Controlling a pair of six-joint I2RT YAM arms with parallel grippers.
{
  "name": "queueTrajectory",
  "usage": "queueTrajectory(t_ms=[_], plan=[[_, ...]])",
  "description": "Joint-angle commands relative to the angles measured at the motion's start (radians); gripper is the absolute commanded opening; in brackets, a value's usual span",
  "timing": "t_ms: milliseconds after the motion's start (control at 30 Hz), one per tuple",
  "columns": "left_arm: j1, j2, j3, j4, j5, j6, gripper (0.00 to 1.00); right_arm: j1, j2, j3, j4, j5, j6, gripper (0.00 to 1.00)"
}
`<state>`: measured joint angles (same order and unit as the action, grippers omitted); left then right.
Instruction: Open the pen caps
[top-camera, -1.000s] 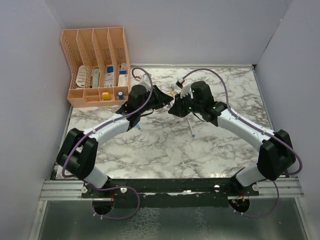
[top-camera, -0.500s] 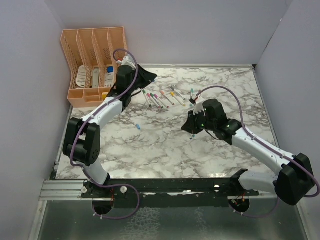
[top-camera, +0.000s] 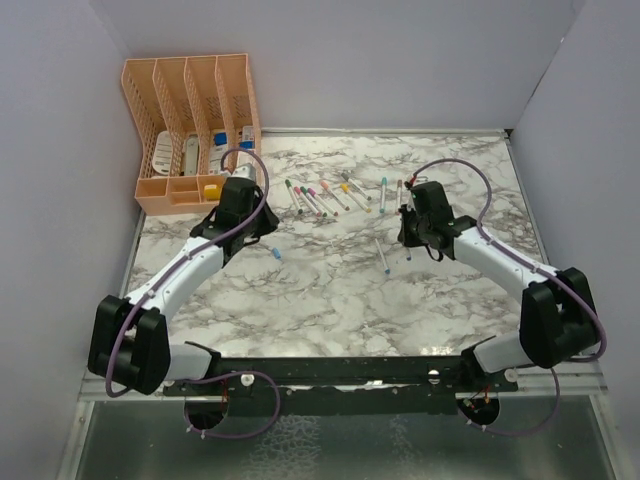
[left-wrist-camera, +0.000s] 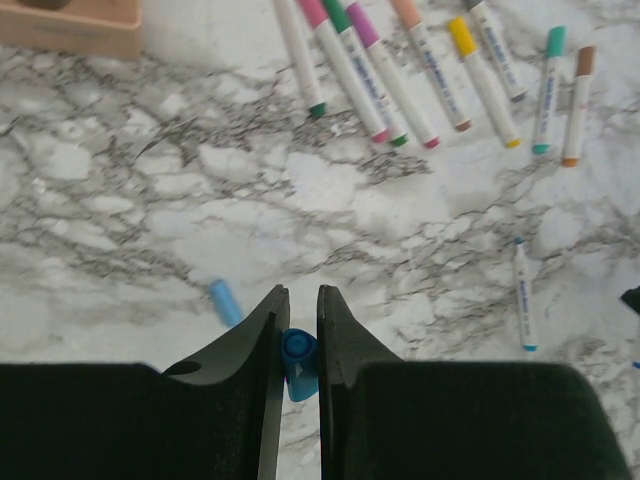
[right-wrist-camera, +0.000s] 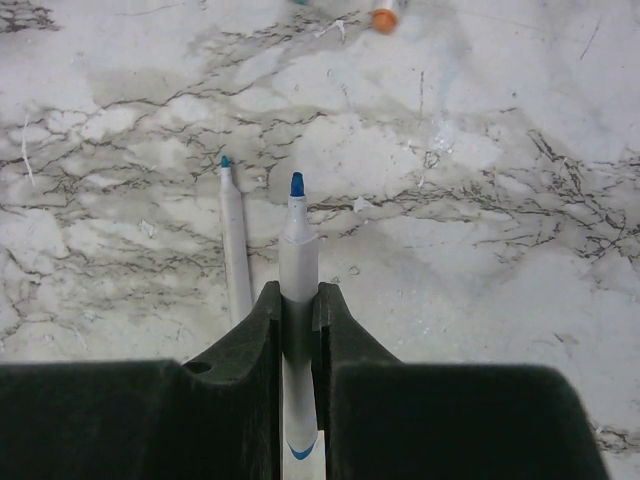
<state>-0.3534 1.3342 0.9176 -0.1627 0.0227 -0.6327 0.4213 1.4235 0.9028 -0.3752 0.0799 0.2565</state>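
While the left gripper (left-wrist-camera: 298, 300) is pinched almost shut on a stubby blue pen cap (left-wrist-camera: 298, 358), the right gripper (right-wrist-camera: 297, 295) is clamped on the barrel of an uncapped pen (right-wrist-camera: 297, 255), whose bare blue tip points away from the wrist. Both hover over the marble table (top-camera: 330, 300), the left gripper towards the left and the right gripper towards the right, well apart.

Below the left gripper's fingers, a light blue cap (left-wrist-camera: 225, 302) lies loose on the marble. Just beside the held pen, on its left, a second uncapped pen (right-wrist-camera: 235, 255) with a teal tip lies flat.

Farther off, a row of capped pens (left-wrist-camera: 380, 75) in green, pink, purple, orange, yellow, teal and brown lies fanned out near the far middle of the table. The peach organiser (top-camera: 190, 130) stands at the far left corner.
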Motion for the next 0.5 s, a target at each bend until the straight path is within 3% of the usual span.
queueTrajectory(t_ms=[0,467], plan=[[0.003,-0.037,-0.068,-0.115,-0.147,0.061,0.0,-0.018,0.044,0.052,0.012,0.032,-0.011,0.01],[-0.002,0.144,-0.055,-0.036,-0.097,0.046,0.0,-0.061,0.137,0.032,0.079,-0.026,0.005,0.01]])
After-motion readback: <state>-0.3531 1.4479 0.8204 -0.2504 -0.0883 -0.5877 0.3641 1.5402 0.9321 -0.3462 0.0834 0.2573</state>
